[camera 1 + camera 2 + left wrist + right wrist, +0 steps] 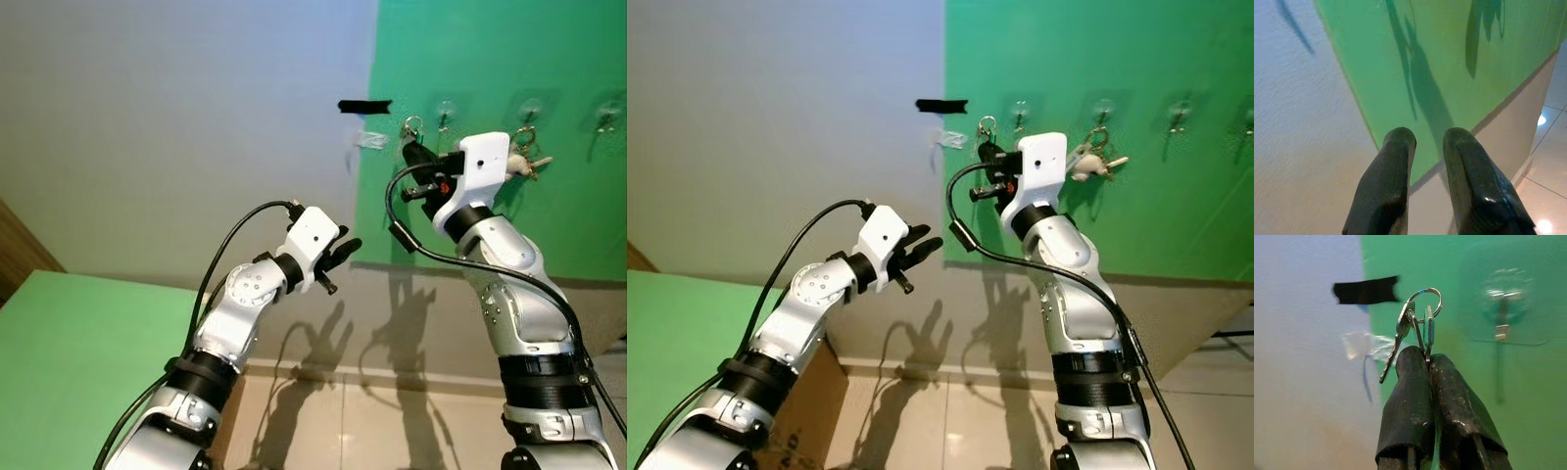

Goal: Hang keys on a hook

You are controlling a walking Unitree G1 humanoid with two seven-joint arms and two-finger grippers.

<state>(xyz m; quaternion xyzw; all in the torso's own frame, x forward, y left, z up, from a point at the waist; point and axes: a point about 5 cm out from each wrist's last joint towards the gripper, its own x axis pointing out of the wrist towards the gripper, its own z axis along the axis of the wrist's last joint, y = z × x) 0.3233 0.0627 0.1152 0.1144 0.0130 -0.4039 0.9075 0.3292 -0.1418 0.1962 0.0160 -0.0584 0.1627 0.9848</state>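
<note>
Green wall [470, 59] with clear hooks [446, 110], key bunch [524, 157] hanging, black tape [364, 106]

Right gripper [1427, 363] raised before green wall panel [470, 215], jaws pinched on keys [1418, 323], ring uppermost. Nearest suction hook [1502, 308] just beside ring, bare, open air between them. Next hook [525, 110] along panel already carries another key bunch [524, 162], close behind right wrist housing, tight there. Far hook [609, 116] bare, well apart. Black tape strip [1366, 290] and clear tape scrap [1364, 345] flat on wall, probably no obstruction. Left gripper [341, 253] low, well apart, jaws slightly parted, free space ahead.
</note>
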